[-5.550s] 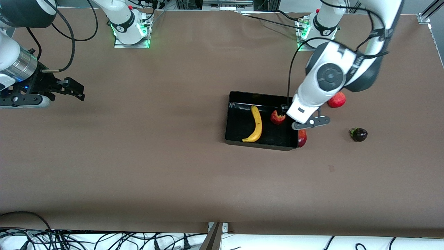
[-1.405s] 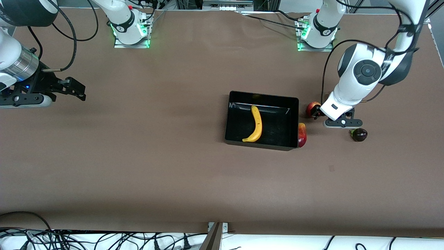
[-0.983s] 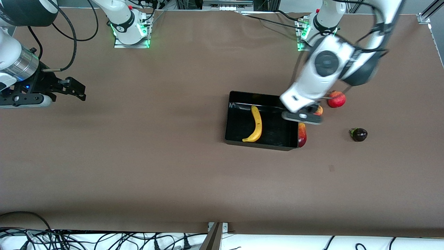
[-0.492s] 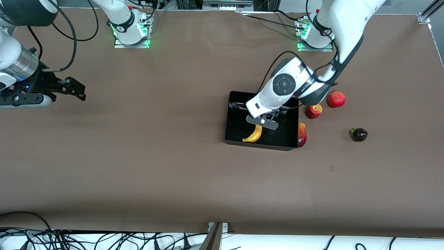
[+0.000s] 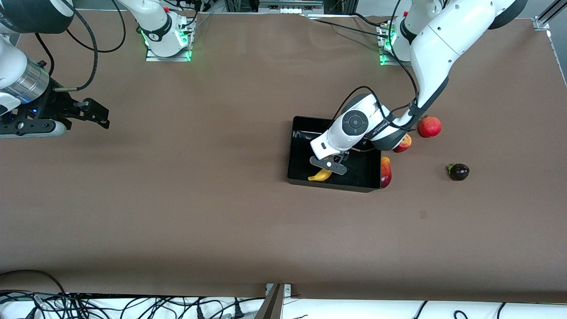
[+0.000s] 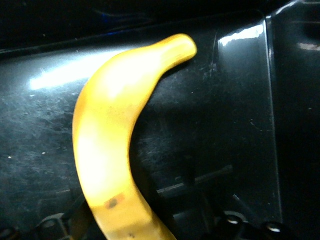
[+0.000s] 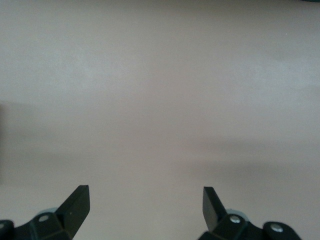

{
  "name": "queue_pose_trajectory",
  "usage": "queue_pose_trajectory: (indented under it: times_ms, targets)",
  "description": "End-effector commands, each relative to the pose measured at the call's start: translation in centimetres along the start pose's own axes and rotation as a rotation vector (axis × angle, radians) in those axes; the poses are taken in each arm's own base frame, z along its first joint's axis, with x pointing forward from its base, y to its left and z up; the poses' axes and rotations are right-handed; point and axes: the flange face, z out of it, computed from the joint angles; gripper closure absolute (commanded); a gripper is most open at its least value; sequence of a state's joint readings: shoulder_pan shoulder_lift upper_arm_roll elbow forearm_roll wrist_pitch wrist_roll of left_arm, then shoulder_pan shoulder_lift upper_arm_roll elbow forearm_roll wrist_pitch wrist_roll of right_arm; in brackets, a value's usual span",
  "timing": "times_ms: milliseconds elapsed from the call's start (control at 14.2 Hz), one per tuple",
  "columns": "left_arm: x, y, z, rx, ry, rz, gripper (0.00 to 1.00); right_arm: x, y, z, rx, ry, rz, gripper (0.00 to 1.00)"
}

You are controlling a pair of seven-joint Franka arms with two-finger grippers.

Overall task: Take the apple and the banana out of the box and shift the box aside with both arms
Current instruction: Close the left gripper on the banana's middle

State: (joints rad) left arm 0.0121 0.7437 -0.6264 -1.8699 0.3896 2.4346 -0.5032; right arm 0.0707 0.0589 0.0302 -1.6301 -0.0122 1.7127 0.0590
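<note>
The black box [image 5: 301,155] lies mid-table toward the left arm's end. The yellow banana [image 5: 320,176] lies in it, mostly hidden under my left gripper [image 5: 330,166], which is low in the box. In the left wrist view the banana [image 6: 107,140] fills the frame and runs between the open fingers of my left gripper [image 6: 145,215]. The small red apple with yellow patches [image 5: 404,143] sits on the table beside the box, partly hidden by the left arm. My right gripper [image 5: 95,116] waits open and empty over bare table at the right arm's end [image 7: 145,200].
A red-yellow fruit [image 5: 385,172] leans against the box's outer wall. A round red fruit [image 5: 429,126] and a dark purple fruit [image 5: 458,171] lie on the table toward the left arm's end. The brown table [image 5: 199,212] is bare nearer the front camera.
My left gripper carried the apple out of the box and left it on the table beside it. It then swung over the box and lowered onto the banana. The right arm has not moved.
</note>
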Motion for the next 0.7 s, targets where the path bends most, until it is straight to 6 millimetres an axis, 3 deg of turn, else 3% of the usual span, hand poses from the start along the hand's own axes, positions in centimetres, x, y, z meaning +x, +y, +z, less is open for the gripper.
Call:
queue_pose_trajectory:
  times_ms: [0, 70, 140, 351, 632]
  targets:
    - [0.5, 0.2, 0.2, 0.023, 0.007, -0.006, 0.76, 0.0, -0.1, -0.6, 0.017, 0.009, -0.012, 0.0]
    - [0.6, 0.1, -0.1, 0.025, 0.009, -0.019, 0.93, -0.1, -0.1, -0.5, 0.017, 0.008, -0.012, 0.0]
    - [0.6, -0.1, -0.2, 0.029, 0.006, -0.027, 1.0, 0.0, -0.1, -0.6, 0.017, 0.009, -0.012, 0.0]
    - [1.0, -0.8, -2.8, 0.073, -0.006, -0.045, 1.0, 0.0, -0.1, -0.6, 0.017, 0.009, -0.012, 0.0]
    - [1.1, -0.2, -10.1, 0.073, 0.006, -0.127, 1.0, 0.0, -0.1, -0.6, 0.017, 0.009, -0.012, 0.0]
